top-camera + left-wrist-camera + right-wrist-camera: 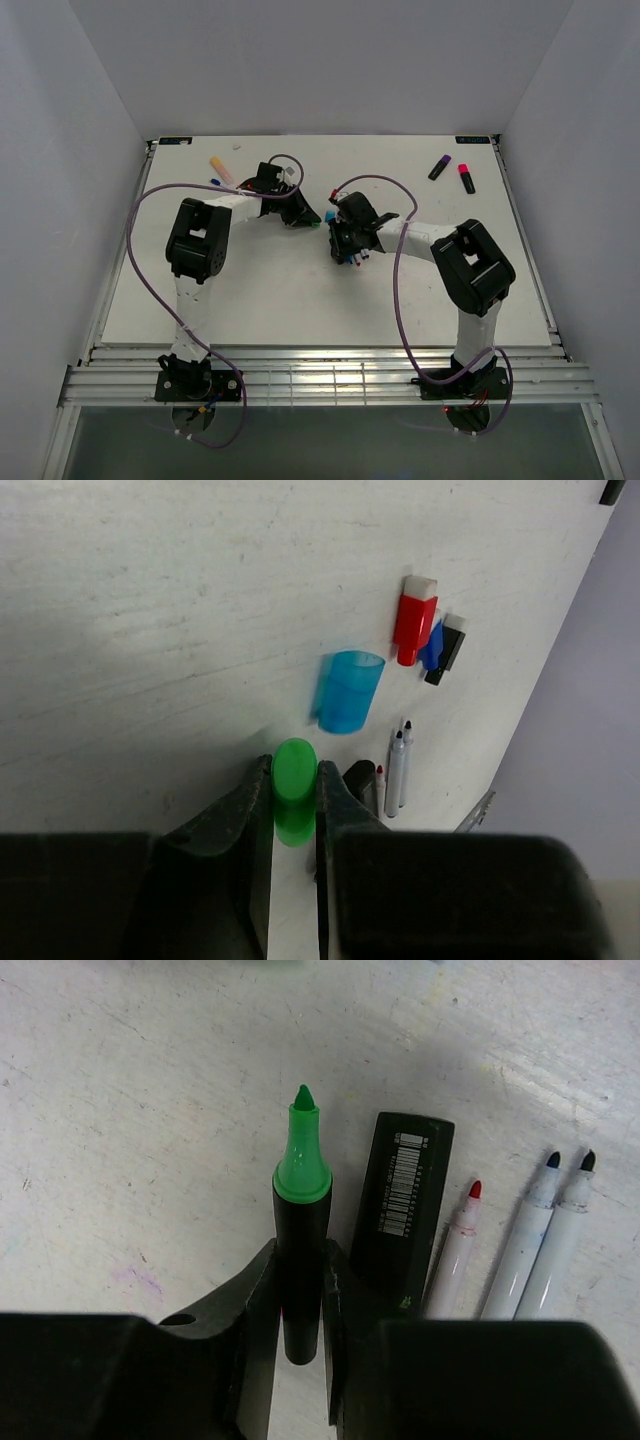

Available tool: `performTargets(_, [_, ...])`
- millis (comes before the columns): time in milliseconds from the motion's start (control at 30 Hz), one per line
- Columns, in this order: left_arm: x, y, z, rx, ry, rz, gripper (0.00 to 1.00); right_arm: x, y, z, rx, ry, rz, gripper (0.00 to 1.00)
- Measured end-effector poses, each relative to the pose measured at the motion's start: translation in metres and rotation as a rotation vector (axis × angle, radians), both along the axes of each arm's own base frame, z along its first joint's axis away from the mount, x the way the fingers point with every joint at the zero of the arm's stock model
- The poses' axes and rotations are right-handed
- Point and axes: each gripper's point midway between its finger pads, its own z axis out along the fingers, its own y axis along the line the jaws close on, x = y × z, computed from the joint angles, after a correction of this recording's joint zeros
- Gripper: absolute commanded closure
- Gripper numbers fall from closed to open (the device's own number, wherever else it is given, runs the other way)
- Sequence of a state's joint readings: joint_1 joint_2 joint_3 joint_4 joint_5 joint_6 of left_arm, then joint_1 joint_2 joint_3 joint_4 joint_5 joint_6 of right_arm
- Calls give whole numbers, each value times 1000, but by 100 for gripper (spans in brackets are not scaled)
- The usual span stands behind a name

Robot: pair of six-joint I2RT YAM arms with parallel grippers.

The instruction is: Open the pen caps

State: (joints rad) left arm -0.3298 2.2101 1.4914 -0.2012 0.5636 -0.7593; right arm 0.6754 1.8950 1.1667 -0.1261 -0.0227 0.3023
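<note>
In the left wrist view my left gripper (294, 772) is shut on a green cap (294, 785), held just above the table. A blue cap (348, 691) and a red cap (413, 623) lie beyond it. In the right wrist view my right gripper (300, 1257) is shut on a black-bodied green highlighter (302, 1210) whose green tip is bare. Beside it lie a black highlighter body (403, 1198) and three uncapped thin pens: red (455, 1245), blue (524, 1242) and black (562, 1245). In the top view the left gripper (303, 213) and the right gripper (347, 250) are close together at mid-table.
A purple highlighter (440, 166) and a pink one (467, 177) lie capped at the back right. A yellow-orange highlighter (221, 168) and a thin blue pen (215, 183) lie at the back left. Purple cables (150, 270) loop off both arms.
</note>
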Motion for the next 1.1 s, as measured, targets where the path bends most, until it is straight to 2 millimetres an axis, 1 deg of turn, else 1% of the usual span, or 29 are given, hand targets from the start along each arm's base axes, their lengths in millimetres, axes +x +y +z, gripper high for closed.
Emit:
performTargets(33, [0, -1, -3, -4, 10, -1, 83, 0, 1, -1, 2, 3, 2, 82])
performTargets(100, [2, -4, -3, -19, 12, -9, 79, 2, 4, -1, 8, 5, 6, 81])
performTargets(167, [7, -6, -2, -26, 4, -12, 73, 5, 7, 0, 14, 4, 10, 79])
performTargets(333, [15, -9, -3, -28, -8, -12, 62, 8, 11, 0, 21, 5, 15, 76])
performTargets(367, [16, -9, -3, -28, -8, -12, 58, 8, 11, 0, 21, 5, 15, 75])
performTargets(400, [17, -10, -3, -30, -10, -13, 56, 8, 11, 0, 21, 4, 16, 73])
performTargets(500, [20, -11, 0, -33, -15, -11, 52, 8, 11, 0, 19, 2, 18, 69])
performTargets(633, [21, -11, 1, -35, -18, -10, 48, 8, 11, 0, 17, -1, 22, 66])
performTargets(1000, [21, -11, 2, -34, -27, -10, 46, 11, 11, 1, 12, -14, 31, 56])
performTargets(1100, [18, -8, 4, -25, -31, -8, 45, 12, 9, 3, 5, -22, 26, 54])
